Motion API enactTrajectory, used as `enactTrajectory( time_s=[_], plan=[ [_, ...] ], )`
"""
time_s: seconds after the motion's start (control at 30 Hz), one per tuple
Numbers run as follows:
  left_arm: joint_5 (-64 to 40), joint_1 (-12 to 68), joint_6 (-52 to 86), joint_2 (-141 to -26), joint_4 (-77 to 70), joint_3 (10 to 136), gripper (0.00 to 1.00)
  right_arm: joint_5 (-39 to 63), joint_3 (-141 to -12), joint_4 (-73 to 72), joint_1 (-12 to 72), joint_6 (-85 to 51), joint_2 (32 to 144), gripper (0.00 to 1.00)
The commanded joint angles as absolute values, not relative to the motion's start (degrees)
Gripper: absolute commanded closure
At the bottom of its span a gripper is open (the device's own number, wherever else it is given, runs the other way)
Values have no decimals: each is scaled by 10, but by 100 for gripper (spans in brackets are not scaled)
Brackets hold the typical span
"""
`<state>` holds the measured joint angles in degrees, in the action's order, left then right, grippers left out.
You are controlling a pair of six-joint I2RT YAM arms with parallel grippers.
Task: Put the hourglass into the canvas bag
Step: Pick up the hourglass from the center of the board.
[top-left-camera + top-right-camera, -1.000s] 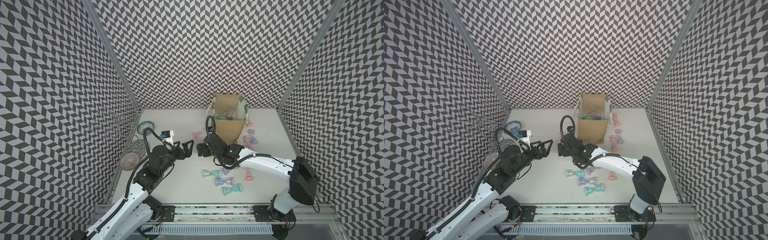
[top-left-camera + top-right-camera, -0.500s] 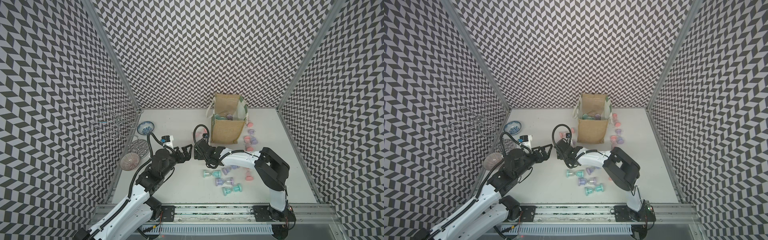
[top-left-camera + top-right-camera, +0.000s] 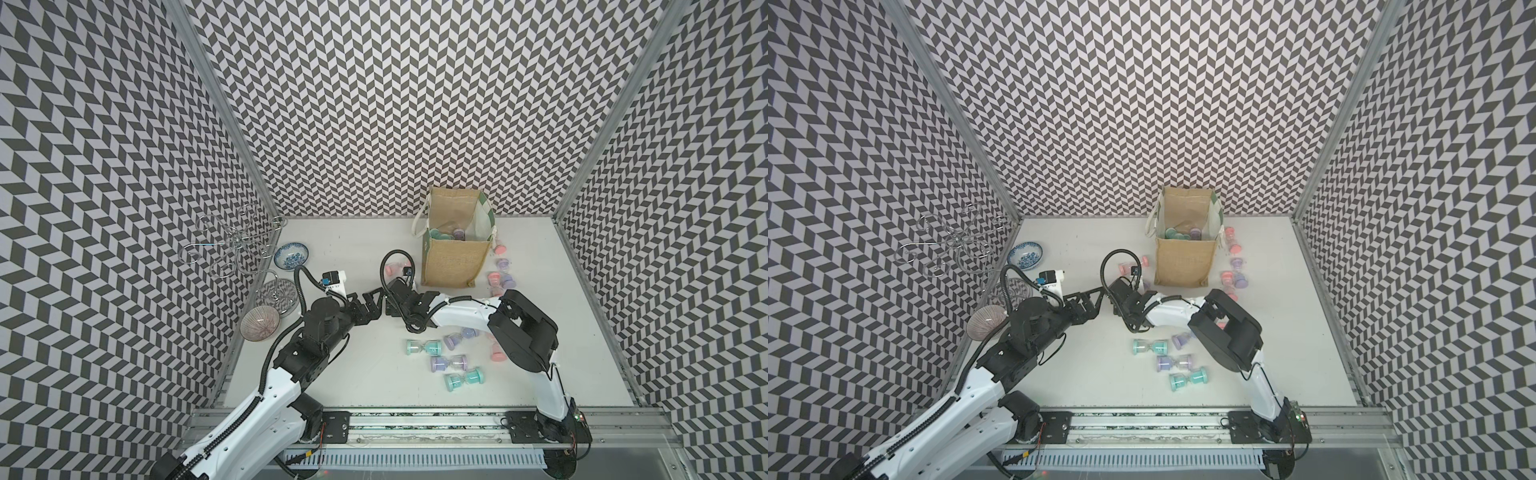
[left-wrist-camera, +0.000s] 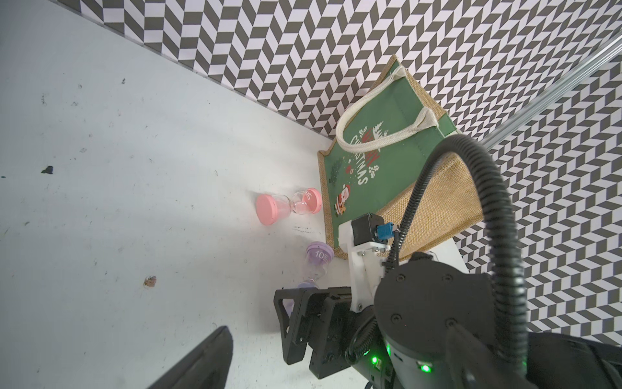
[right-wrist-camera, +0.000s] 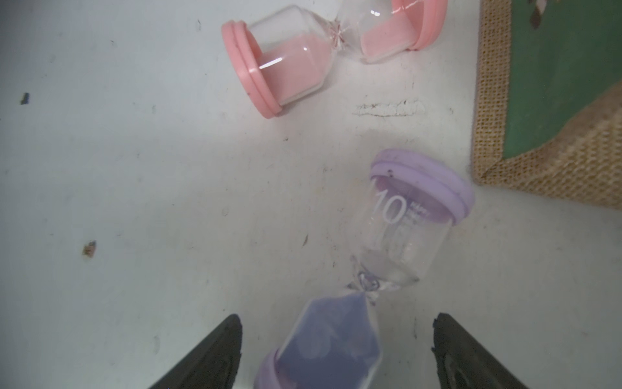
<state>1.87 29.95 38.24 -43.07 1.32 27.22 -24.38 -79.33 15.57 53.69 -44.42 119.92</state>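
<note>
The purple hourglass (image 5: pixel 400 219) lies on its side on the white, scuffed table (image 5: pixel 134 202). It has a clear glass body pinched at the waist, lilac plastic caps, and a white "10" printed on the emptier bulb. Its sand-filled bulb sits between the two black fingers of the right tool (image 5: pixel 336 323). The jaws stand wide with a strip of table showing on each side of the glass, and they have hold of nothing. The numbered cap lies near a bottom corner of the canvas bag (image 5: pixel 555 84) without touching it.

Read a top view as a clock face with the rail at 6. The canvas bag (image 3: pixel 455 262) stands upright at 1 o'clock near the back wall. It is boxy, with a coarse tan weave in front, a smooth green printed side and cream rope handles. Its mouth is open, with teal and purple caps inside.

A pink hourglass (image 3: pixel 392 269) lies just off the bag's 9 o'clock side. The left tool (image 3: pixel 372 301) sits at 9 o'clock of the right tool, just beside it. Its fingers look spread, with nothing between them.

Loose hourglasses (image 3: pixel 424 347) lie scattered at 4 o'clock. Bare table stretches toward 11 and 7 o'clock.
</note>
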Motion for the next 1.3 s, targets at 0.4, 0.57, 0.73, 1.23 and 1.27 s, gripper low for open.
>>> enactTrajectory(
  time_s=[0.4,0.57,0.73,1.23,1.27],
  plan=[
    [10,297,381,-440,-13,273,1,-257,-695,140,525,-451,1124,35],
    [9,297,380,-440,-14,274,1,-249,-679,129,523,-455,1114,42],
    [8,297,381,-444,-18,276,1,-222,-689,123,518,-447,1128,47],
    [1,296,380,-451,-18,285,1,-225,-681,120,519,-413,1097,64],
    [1,296,381,-448,-19,284,1,-226,-678,116,518,-408,1089,65]
  ],
)
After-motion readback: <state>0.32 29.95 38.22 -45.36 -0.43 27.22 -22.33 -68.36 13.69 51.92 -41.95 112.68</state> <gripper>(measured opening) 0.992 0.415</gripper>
